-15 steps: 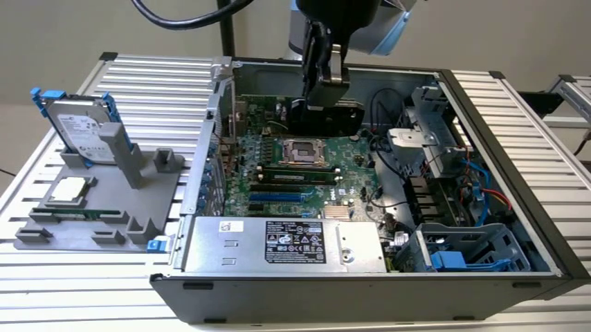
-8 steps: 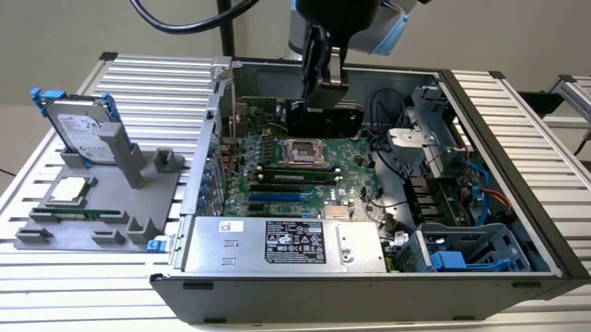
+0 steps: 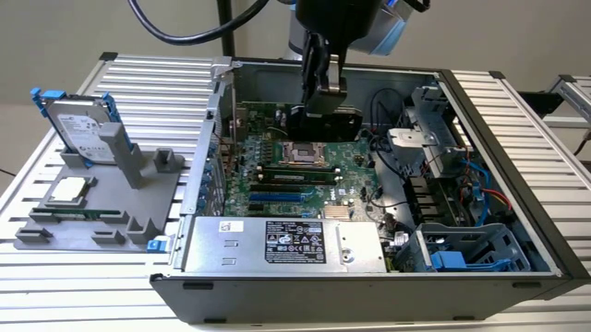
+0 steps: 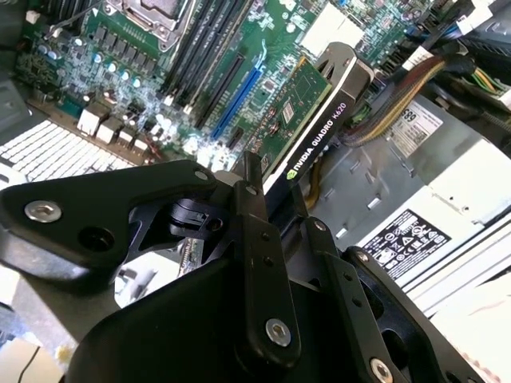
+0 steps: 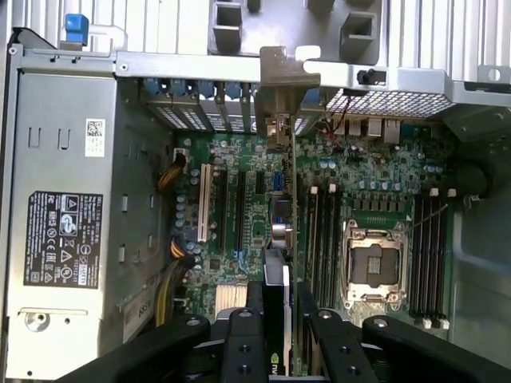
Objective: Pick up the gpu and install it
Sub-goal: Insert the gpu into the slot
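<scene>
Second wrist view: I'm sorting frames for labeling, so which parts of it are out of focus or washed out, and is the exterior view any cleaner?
In the second wrist view the gripper is near and soft, the gpu sharper, the corners glare white. The exterior view is evenly lit, shadowed inside the computer case.

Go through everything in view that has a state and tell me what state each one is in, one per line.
gpu: held on edge above the motherboard, not yet seated.
gripper: shut on the gpu.
computer case: side open, insides exposed.
processor socket: empty, no cooler on it.
hard drive: standing upright in the grey holder outside the case.
</scene>
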Robot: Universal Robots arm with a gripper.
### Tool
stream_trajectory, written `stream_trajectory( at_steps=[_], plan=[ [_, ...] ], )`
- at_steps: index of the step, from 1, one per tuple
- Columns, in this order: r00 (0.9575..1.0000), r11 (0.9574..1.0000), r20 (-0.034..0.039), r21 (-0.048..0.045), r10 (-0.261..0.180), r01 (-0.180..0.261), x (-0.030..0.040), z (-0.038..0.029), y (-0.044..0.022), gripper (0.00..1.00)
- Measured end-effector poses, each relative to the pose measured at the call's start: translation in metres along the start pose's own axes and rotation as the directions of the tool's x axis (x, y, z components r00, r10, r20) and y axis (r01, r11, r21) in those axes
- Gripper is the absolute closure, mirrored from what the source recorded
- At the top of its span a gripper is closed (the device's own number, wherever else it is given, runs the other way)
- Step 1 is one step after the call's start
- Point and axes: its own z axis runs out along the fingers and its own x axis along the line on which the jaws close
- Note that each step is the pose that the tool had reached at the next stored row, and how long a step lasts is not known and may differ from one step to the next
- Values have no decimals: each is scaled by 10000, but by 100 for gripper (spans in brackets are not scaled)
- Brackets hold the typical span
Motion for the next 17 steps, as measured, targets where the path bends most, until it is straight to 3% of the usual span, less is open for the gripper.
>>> stream_trajectory(
  at_steps=[10, 17],
  plan=[
    [9999, 9999, -28, 20, 123, -123, 2, 101, -8, 100],
    [9980, 9979, -6, 57, 639, -639, 3, 170, -13, 100]
  ],
)
